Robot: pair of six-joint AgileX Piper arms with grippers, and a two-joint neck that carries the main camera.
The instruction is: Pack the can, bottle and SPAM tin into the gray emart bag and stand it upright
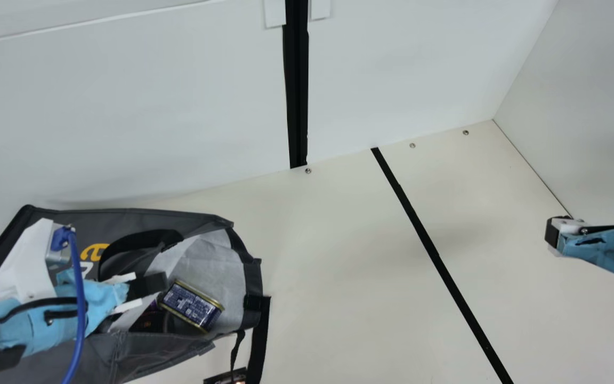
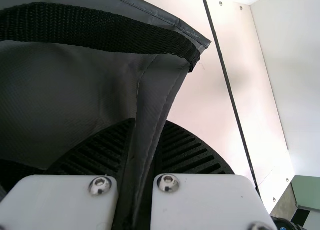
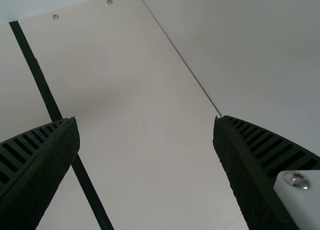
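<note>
My left gripper point(image 1: 150, 285) pinches the gray emart bag point(image 1: 126, 218) by its fabric; SPAM tin point(image 1: 191, 305) inside its mouth. Right gripper point(image 1: 551, 234): released.

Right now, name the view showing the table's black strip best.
Main view: the black strip runs uncovered from its far end. Left wrist view shows it thinner; in the right wrist view, a finger covers part.

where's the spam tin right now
In the main view, the SPAM tin is at the lower left, in the open mouth of the gray bag, against its pale lining and just right of my left end effector.
</note>
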